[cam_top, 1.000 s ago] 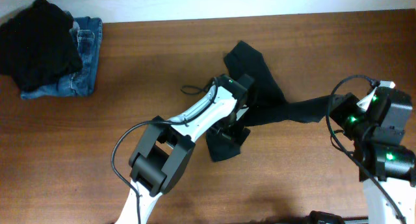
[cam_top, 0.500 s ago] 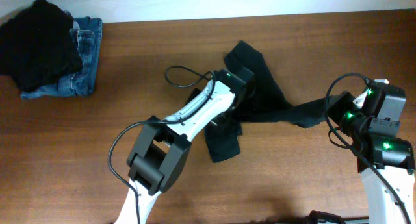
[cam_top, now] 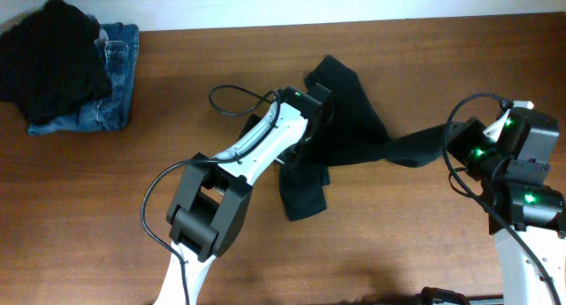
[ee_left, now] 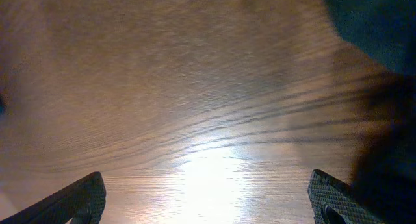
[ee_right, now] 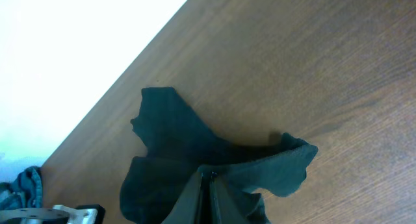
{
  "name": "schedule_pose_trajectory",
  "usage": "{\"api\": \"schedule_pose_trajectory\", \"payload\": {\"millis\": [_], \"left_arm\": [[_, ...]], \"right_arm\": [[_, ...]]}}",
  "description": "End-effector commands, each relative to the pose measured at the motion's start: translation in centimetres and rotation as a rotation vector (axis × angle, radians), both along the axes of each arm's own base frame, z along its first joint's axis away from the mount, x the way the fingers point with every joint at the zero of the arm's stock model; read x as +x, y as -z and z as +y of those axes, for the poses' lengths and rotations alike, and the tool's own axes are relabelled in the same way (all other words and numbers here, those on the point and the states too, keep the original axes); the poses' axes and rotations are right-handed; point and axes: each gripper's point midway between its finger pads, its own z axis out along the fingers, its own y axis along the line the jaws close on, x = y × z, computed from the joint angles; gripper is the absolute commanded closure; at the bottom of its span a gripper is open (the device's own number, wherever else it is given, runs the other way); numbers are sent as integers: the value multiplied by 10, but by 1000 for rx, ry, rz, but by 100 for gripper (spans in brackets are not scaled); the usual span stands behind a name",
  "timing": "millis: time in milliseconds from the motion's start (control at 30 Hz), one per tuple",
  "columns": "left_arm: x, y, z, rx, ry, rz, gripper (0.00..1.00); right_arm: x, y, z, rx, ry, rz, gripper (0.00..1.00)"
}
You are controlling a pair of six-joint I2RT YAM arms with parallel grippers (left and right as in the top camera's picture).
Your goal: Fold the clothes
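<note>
The clothes, a very dark T-shirt [cam_top: 354, 119], lie crumpled mid-table, with one strip pulled out to the right. My right gripper [cam_top: 453, 144] is shut on the end of that strip. In the right wrist view its fingers [ee_right: 211, 188] pinch the cloth [ee_right: 169, 139], which hangs in folds beyond them. My left gripper [cam_top: 309, 126] hovers at the shirt's left edge. In the left wrist view it [ee_left: 207, 184] is wide open over bare wood, with nothing between its fingers. Dark cloth [ee_left: 377, 23] shows only along the right side there.
A black garment [cam_top: 53, 57] is piled on blue jeans [cam_top: 117, 93] at the table's far left corner. The left arm's cable [cam_top: 237, 97] loops over the wood beside it. The table's far edge [cam_top: 265, 26] meets a white wall.
My left gripper has moved left and toward the far side, off the shirt's lower flap to its left edge. The right gripper has shifted slightly, still holding the stretched strip.
</note>
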Motion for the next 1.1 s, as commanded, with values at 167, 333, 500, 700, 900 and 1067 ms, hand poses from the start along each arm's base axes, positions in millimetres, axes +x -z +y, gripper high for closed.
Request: {"api": "schedule_pose_trajectory", "payload": {"millis": [167,333,500,700,900,1067], "left_arm": [[-12,3,-22,-112,-20,56,1],[-8,-22,-27,-163,-13,1,1],[-21,-47,-50,-283,39,16,1],[-42,-55,-84,-354,131,39,1],[-55,-54,-106,-361,194,33,1],[-56,-55,-107,-350,203,21,1]], "right_arm": [[5,-14,-9,-14,24,-43,95],[8,-15,-22,30,52,-53,95],[13,-10,-27,72,41,-53,95],[23,-18,-24,97,21,-91,95],[29,-57,-22,86,-3,-165,96],[29,-103,-29,55,8,-240,96]]}}
